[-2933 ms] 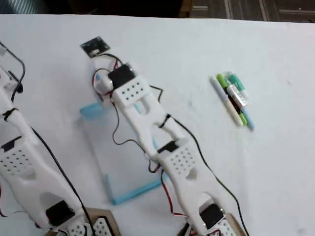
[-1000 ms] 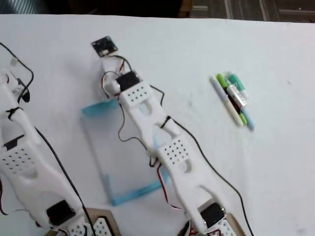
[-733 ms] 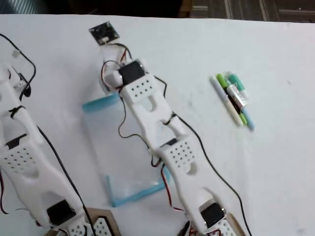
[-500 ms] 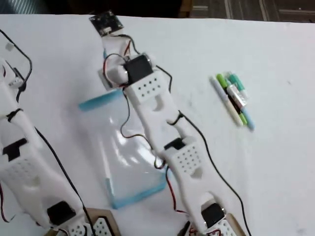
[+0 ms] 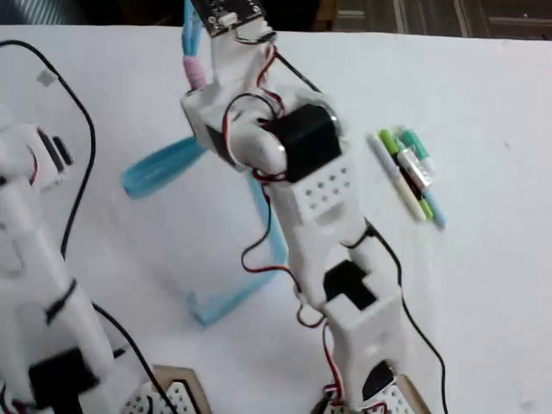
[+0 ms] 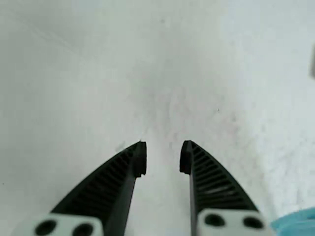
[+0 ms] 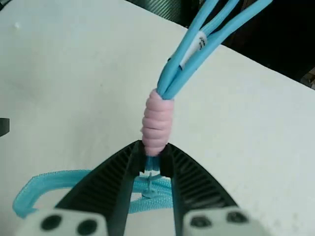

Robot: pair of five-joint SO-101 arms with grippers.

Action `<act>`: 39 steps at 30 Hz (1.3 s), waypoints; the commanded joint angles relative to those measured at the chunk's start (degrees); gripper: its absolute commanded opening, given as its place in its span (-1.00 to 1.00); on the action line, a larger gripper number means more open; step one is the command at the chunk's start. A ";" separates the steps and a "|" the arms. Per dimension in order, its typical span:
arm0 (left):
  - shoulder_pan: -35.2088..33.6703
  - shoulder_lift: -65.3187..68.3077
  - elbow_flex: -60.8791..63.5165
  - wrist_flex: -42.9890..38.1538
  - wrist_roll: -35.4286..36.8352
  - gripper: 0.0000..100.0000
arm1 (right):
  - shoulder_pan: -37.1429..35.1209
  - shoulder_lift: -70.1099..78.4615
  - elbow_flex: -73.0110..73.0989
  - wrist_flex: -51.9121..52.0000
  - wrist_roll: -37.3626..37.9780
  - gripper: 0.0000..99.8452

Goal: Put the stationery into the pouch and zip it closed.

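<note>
The clear pouch (image 5: 159, 168) with blue edging is pulled up at its zip end, while its far blue edge (image 5: 233, 302) stays on the table. My right gripper (image 7: 152, 155) is shut on the zip pull, just below a pink bead (image 7: 157, 123) with blue cords. In the high view the bead (image 5: 197, 73) hangs high over the table's back left. The stationery (image 5: 410, 172), a bundle of green, blue and white pens, lies on the table to the right, apart from the pouch. My left gripper (image 6: 162, 157) is open over bare white table, holding nothing.
A white cloth (image 5: 483, 285) covers the table. The left arm (image 5: 34, 224) stands along the left edge, close to the pouch. A corner of blue pouch edging (image 6: 301, 221) shows beside my left gripper. The table's back edge (image 5: 414, 33) meets a dark floor.
My right arm has risen and swung toward the back, lifting the pouch's zip end off the table by its pull. The left arm has also lifted. The pens have not moved.
</note>
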 commanded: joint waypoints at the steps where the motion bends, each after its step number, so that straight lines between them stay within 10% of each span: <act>1: 2.46 -8.18 5.67 -1.93 -2.99 -0.71 | 1.19 -11.21 10.02 0.66 0.18 -0.97; 13: 9.05 -19.43 8.75 0.88 -3.43 -0.53 | 7.96 -26.86 40.53 0.57 0.18 -0.97; 26: 31.47 -32.97 6.37 0.97 2.64 -0.52 | 11.30 -30.02 48.35 0.57 0.26 -0.97; 39: 37.10 -24.70 7.78 1.05 7.47 -0.52 | 11.30 -29.49 48.26 0.57 0.26 -0.97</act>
